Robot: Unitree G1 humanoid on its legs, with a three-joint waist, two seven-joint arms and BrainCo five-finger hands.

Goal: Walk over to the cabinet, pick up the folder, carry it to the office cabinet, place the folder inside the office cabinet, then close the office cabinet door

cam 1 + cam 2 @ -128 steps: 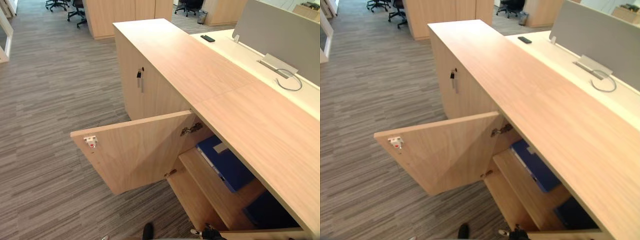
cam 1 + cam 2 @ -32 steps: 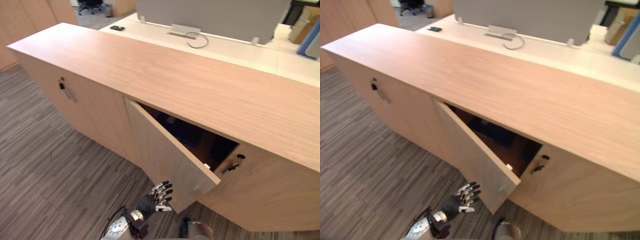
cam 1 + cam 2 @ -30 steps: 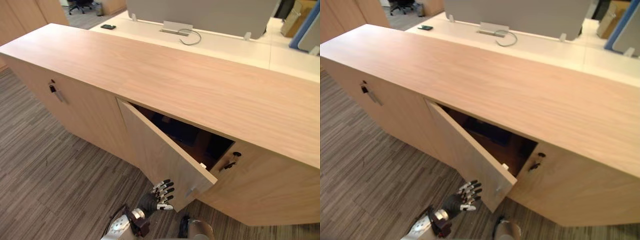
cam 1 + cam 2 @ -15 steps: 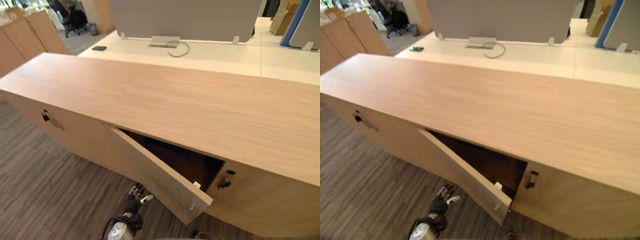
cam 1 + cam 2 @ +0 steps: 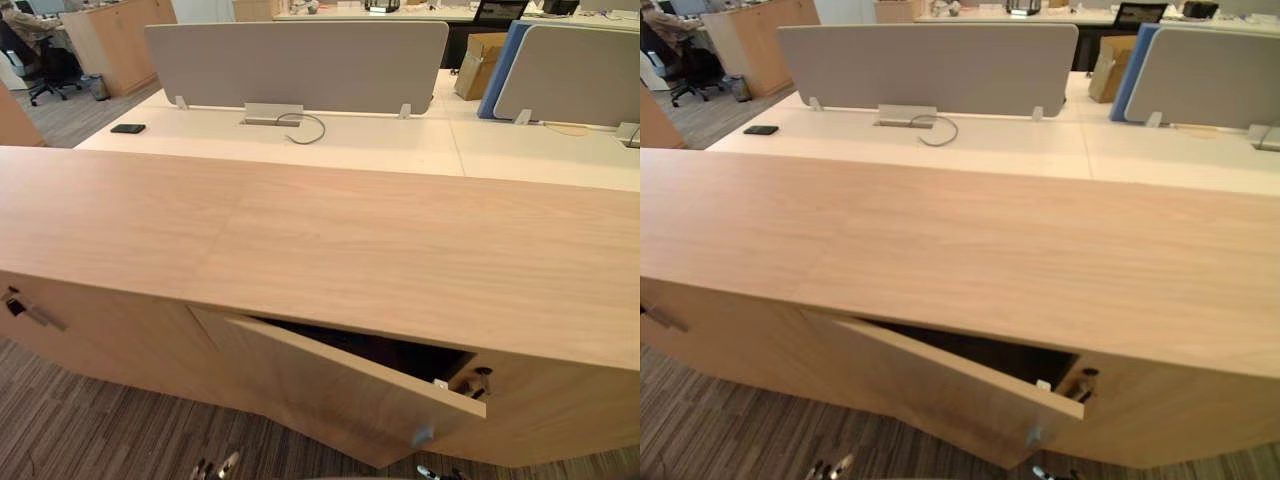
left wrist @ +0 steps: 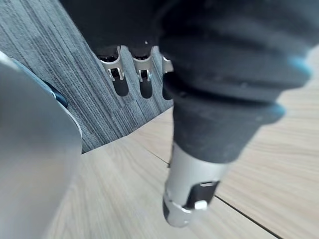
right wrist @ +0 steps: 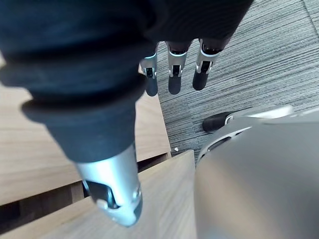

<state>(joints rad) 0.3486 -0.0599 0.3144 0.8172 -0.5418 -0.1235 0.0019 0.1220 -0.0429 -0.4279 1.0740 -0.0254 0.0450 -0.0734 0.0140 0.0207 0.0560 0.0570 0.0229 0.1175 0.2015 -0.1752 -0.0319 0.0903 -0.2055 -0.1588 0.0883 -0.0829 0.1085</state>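
Fingers (image 6: pixel 121 82) of the left hand (image 6: pixel 192 184) hang straight and slack with the thumb stretched out apart from them, grasping nothing. They point down at the grey striped carpet (image 5: pixel 100 440), with pale wood panelling close beside the thumb; whether the hand touches the wood cannot be told. In the head views its dark fingertips peek up at the bottom edge, low in front of the hinged side of the office cabinet door (image 5: pixel 340 395). The right hand (image 7: pixel 172 74) is likewise relaxed and empty, fingers straight above the carpet next to the edge of a wooden panel. The door stands ajar, its free edge at the right swung out from the office cabinet (image 5: pixel 300 240), leaving a narrow wedge of dark opening under the front edge of the cabinet top. Where the folder lies cannot be told, since that opening is too dark to read. A key (image 5: pixel 478 382) sits in the neighbouring door just beside the free edge. Behind the far edge of the cabinet top runs a white desk (image 5: pixel 350 150) with grey screens (image 5: pixel 300 65), a looped cable (image 5: pixel 300 128), a black phone (image 5: pixel 127 128) near its left end and a cardboard box (image 5: pixel 478 62) beyond.
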